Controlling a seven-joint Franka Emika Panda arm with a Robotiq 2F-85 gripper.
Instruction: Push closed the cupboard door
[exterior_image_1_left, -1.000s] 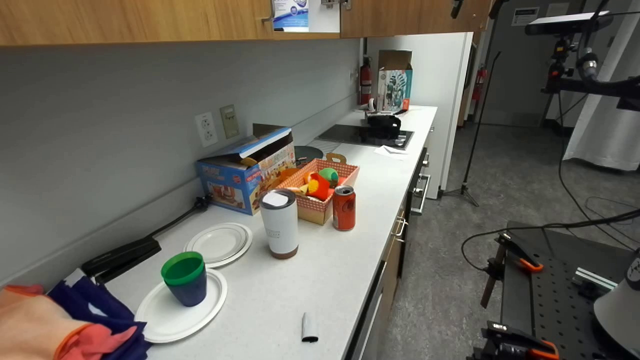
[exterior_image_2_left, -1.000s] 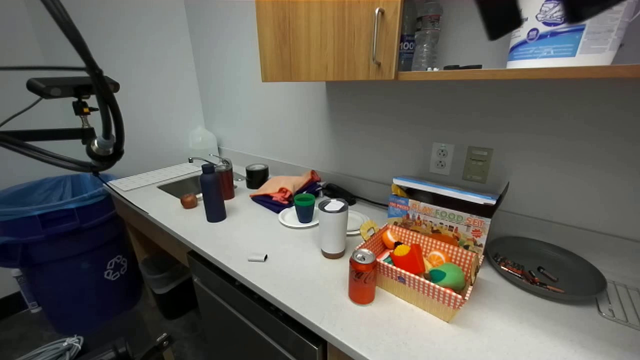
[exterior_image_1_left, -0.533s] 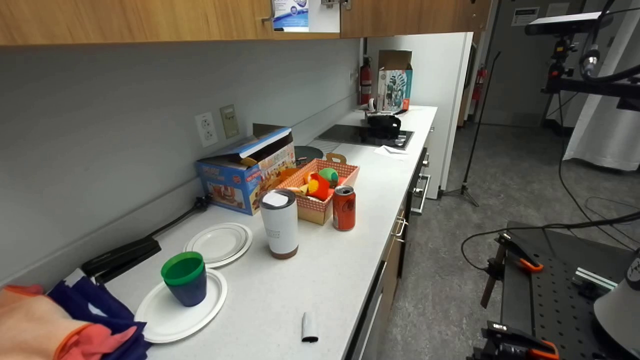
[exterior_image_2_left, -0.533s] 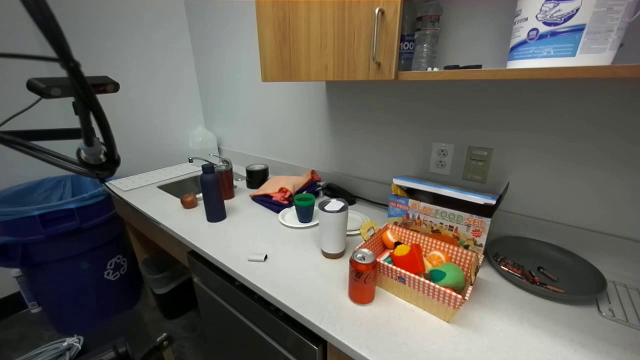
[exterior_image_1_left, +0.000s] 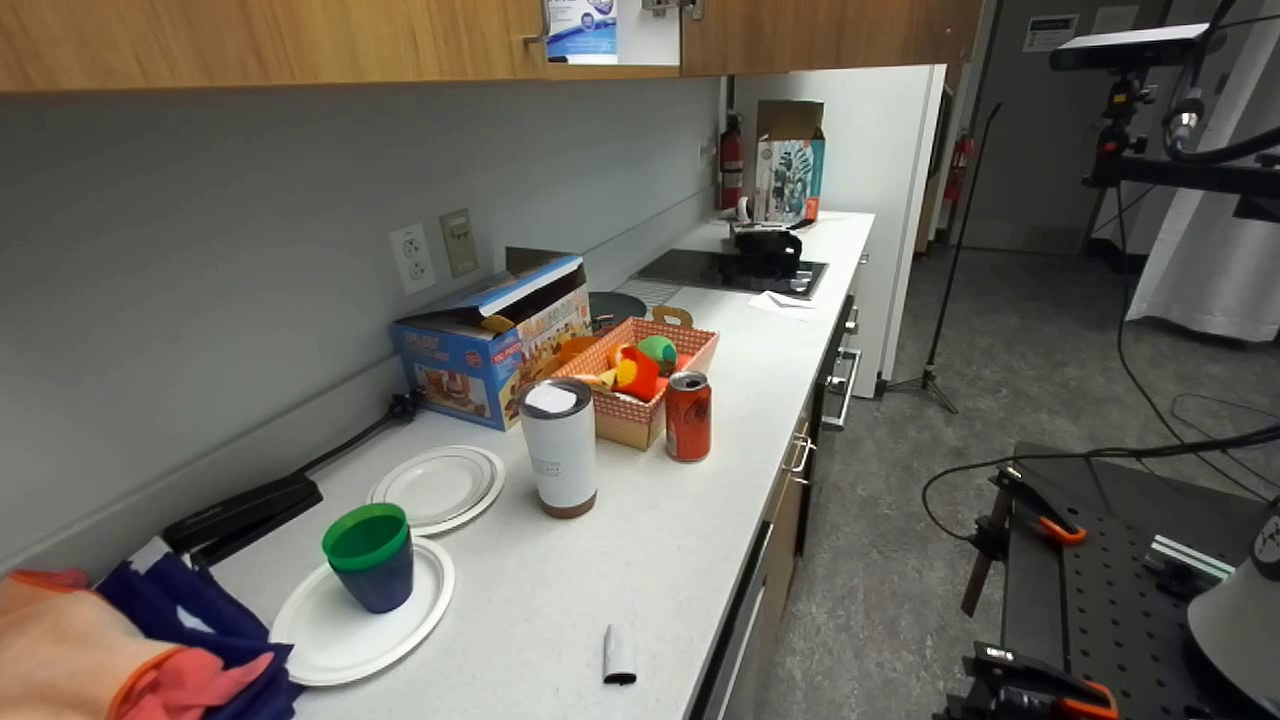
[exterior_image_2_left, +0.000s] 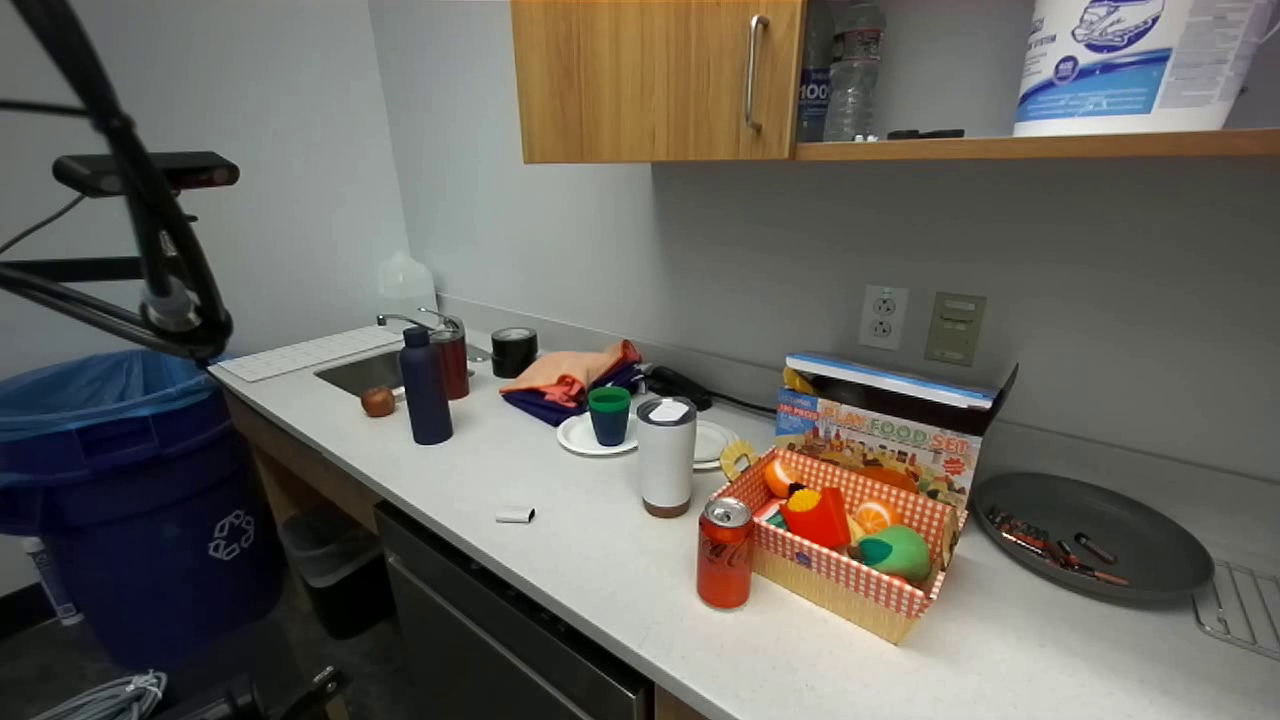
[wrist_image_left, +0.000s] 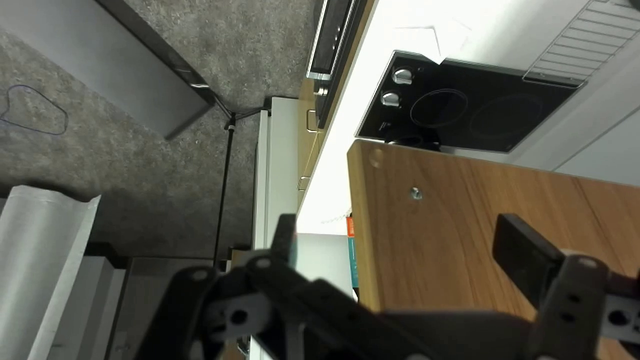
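The cupboard door (exterior_image_1_left: 830, 38) stands open in an exterior view, swung out from the wall cupboard with a metal hinge (exterior_image_1_left: 672, 6) at its inner edge. In the wrist view, the door (wrist_image_left: 465, 210) shows its brown wood-grain face, pale vertical edge and a small screw. Its slim handle does not show. My gripper (wrist_image_left: 397, 222) is open and empty, its two dark fingers wide apart. The door's edge lies between the fingers in the picture; I cannot tell whether they touch it. The gripper is out of view in both exterior views.
A closed cupboard door with a handle (exterior_image_2_left: 755, 70) adjoins the open shelf, which holds a white tub (exterior_image_2_left: 1130, 80) and bottles (exterior_image_2_left: 855, 75). Below are a counter (exterior_image_2_left: 590, 590) with a basket (exterior_image_2_left: 830, 575), a tumbler (exterior_image_2_left: 667, 460) and a can (exterior_image_2_left: 725, 555). A cooktop (wrist_image_left: 450, 105) lies beyond.
The gripper fingertips, at the top of both exterior views one second ago, have moved up out of sight. The arm's cables have shifted left in an exterior view. The door has not visibly moved.
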